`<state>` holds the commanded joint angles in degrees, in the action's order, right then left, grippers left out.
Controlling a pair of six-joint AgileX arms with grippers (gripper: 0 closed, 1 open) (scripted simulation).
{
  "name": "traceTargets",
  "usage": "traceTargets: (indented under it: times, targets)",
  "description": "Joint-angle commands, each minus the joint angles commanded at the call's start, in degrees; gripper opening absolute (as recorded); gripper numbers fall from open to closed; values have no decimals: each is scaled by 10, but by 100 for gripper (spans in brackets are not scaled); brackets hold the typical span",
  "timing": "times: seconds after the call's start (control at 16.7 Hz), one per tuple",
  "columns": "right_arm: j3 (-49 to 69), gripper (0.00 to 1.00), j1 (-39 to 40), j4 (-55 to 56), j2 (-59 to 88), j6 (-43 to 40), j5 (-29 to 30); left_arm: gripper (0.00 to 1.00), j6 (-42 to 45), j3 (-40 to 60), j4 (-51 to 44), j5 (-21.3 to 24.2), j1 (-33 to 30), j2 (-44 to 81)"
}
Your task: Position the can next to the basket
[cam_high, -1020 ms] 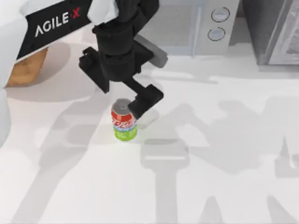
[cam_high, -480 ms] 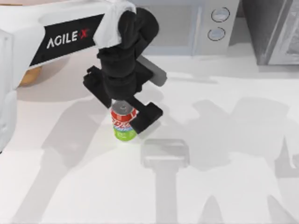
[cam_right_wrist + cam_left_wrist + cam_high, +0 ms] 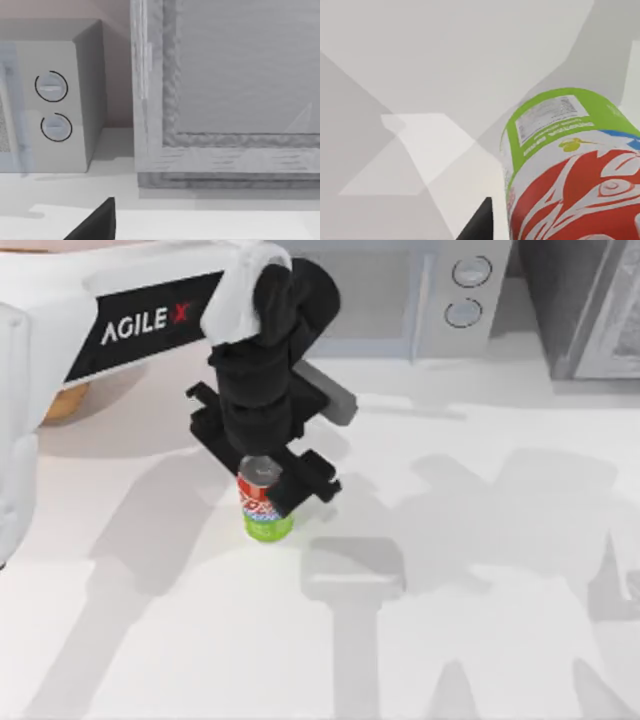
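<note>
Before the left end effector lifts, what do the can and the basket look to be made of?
The can looks like thin metal: a dull silver top and a smooth printed wrap, red over green. The basket shows as an orange-brown edge under the left arm; its material can't be judged from that sliver.

1. I see a white desk [image 3: 480, 640], crossed by grey shadows.
2. The can [image 3: 266, 508] stands upright near its middle.
3. The basket [image 3: 65, 400] sits at ten o'clock.
4. A microwave [image 3: 440, 300] stands at twelve o'clock.

Bright even light, soft grey arm shadows across white table [image 3: 480, 640]
</note>
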<state>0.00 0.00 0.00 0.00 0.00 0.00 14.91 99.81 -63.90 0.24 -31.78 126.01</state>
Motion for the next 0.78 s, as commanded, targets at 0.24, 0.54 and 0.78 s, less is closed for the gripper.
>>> traceTargets:
  times: [0.24, 0.54, 0.78]
  targets:
    - [0, 100, 0, 0, 0, 0, 0, 17, 0, 0, 0, 0, 0, 0]
    - [0, 100, 0, 0, 0, 0, 0, 0, 0, 0, 0, 0, 0, 0]
    - [0, 100, 0, 0, 0, 0, 0, 0, 0, 0, 0, 0, 0, 0]
